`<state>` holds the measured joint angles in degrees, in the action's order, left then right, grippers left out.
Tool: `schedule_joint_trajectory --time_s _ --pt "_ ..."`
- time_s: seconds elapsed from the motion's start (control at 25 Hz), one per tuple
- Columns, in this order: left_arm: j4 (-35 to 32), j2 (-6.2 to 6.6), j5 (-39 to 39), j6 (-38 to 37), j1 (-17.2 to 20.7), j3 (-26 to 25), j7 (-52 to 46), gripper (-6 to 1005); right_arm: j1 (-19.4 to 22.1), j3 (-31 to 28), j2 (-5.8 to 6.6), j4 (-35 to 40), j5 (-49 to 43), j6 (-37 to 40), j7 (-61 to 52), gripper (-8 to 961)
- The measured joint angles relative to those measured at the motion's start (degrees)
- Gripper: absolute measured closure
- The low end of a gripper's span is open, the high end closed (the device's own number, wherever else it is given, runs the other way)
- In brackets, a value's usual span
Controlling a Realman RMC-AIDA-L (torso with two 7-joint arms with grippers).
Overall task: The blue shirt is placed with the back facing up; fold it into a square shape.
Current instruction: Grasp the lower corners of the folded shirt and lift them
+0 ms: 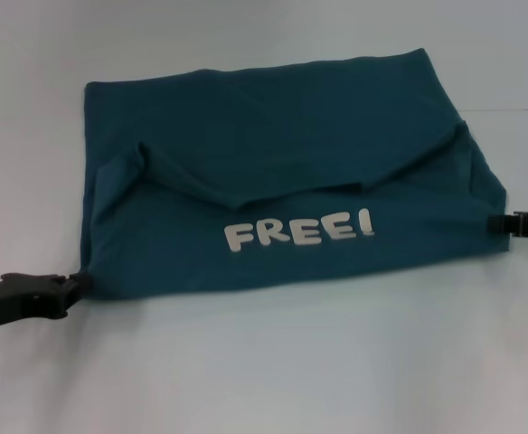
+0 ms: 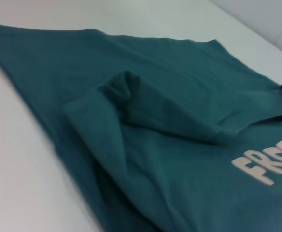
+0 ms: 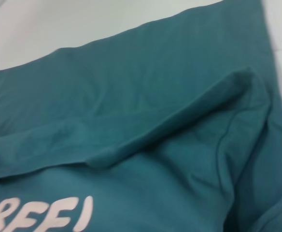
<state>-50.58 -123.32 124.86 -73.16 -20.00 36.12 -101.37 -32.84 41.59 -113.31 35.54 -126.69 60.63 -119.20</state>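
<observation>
1. White table (image 1: 264,380) is all around, flat and bare-looking, and the blue shirt (image 1: 282,172) lies in the middle of it.
2. It is folded over once, so the cream "FREE!" letters (image 1: 298,232) show on the near flap, and a sleeve fold (image 1: 336,176) bunches up behind them.
3. My left gripper (image 1: 76,286) is at the shirt's near left corner, touching the cloth. I cannot tell if it is pinching the corner or has let go.
4. My right gripper (image 1: 504,223) is at the right edge of the shirt. I cannot tell its grip either.
5. What could go wrong: if I pull away while a corner is caught, the flap may drag and open up again.
6. The bumpy sleeve fold could make the next fold crooked, so the square may come out lumpy.
7. If one side moves faster than the other, the edges may not line up.
</observation>
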Motion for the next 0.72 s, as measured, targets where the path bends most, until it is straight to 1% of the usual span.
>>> schedule_joint_trajectory --time_s 0.16,0.48,0.72 --pt "-1.66 0.03 0.08 -4.36 0.91 -0.81 0.06 981 1.67 -1.29 -0.12 1.45 0.2 4.49 1.64 943" --pt "-3.16 0.16 1.81 -11.3 1.66 -4.15 -0.38 978 7.34 -4.51 -0.22 4.67 0.67 15.56 5.88 943" --pt "-3.29 0.54 3.9 -18.28 1.96 -7.43 -0.41 975 11.43 -8.3 0.28 5.93 0.64 23.27 9.76 943"
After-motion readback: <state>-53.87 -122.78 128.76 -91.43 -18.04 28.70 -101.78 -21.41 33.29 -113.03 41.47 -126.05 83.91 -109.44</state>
